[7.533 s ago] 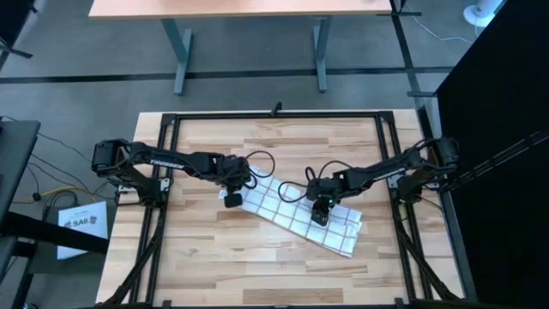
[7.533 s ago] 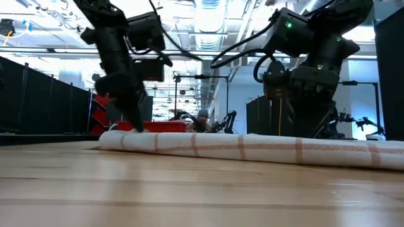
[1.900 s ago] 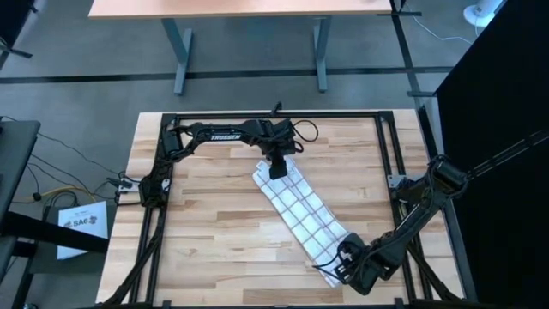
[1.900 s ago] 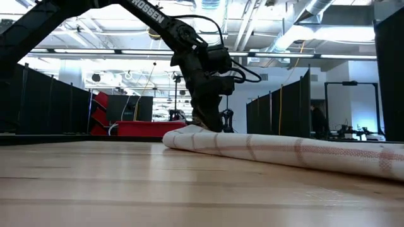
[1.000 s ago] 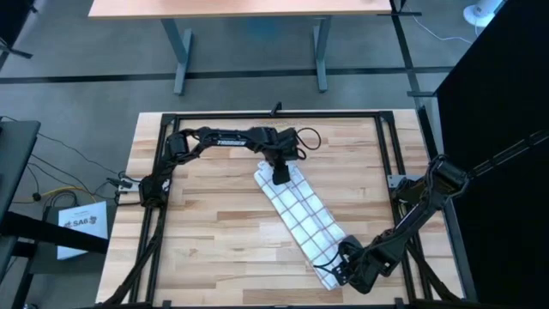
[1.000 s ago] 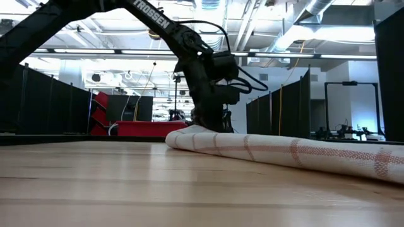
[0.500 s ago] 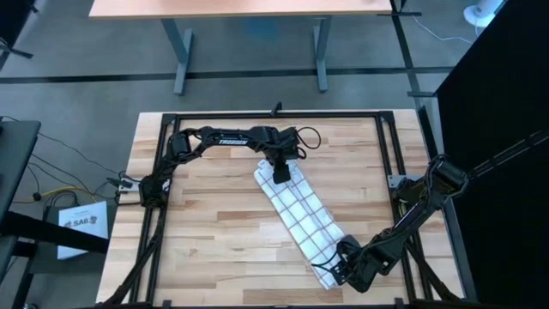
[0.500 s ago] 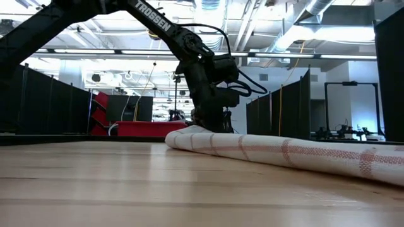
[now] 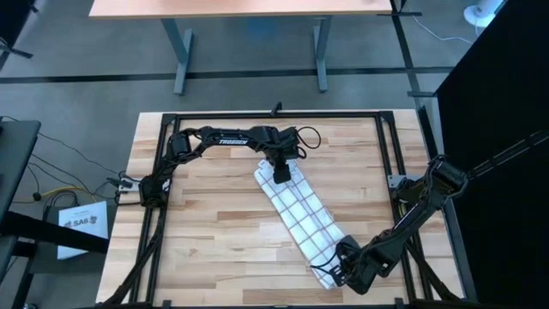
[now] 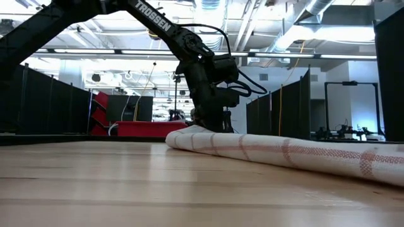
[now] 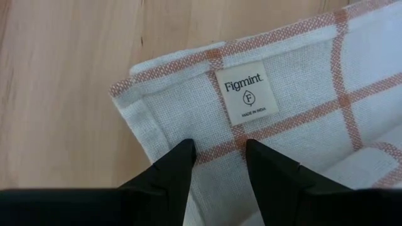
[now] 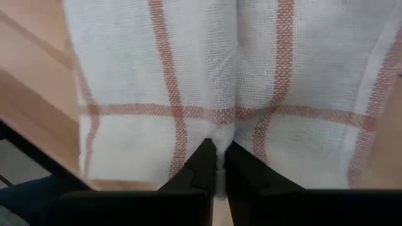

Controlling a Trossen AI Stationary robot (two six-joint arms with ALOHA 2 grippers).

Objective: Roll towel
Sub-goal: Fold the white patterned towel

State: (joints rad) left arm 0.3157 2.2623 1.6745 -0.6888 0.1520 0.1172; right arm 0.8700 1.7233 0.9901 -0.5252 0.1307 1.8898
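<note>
- Item: towel (image 9: pixel 299 220), thin white cloth with reddish-brown check lines, folded into a long strip lying flat and slantwise across the middle of the desk (image 9: pixel 206 223).
- Label (image 11: pixel 247 93): small white tag sewn at the corner of the towel's far end.
- Handling, as you may judge it: light, limp, no stiffness; it will sag and drag rather than slide as one piece, and loose layers can slip apart.
- Left hand (image 9: pixel 280 174): set down on the tagged end of the towel, fingers (image 11: pixel 176 164) a narrow way apart and resting on the cloth beside the tag, gripping nothing.
- Right hand (image 9: pixel 336 273): at the towel's opposite end, by the desk's near edge, closed on a small pinch of cloth at the hem.
- Where to hold: take an end hem, through all layers; begin your roll there and keep the other end pinned.
</note>
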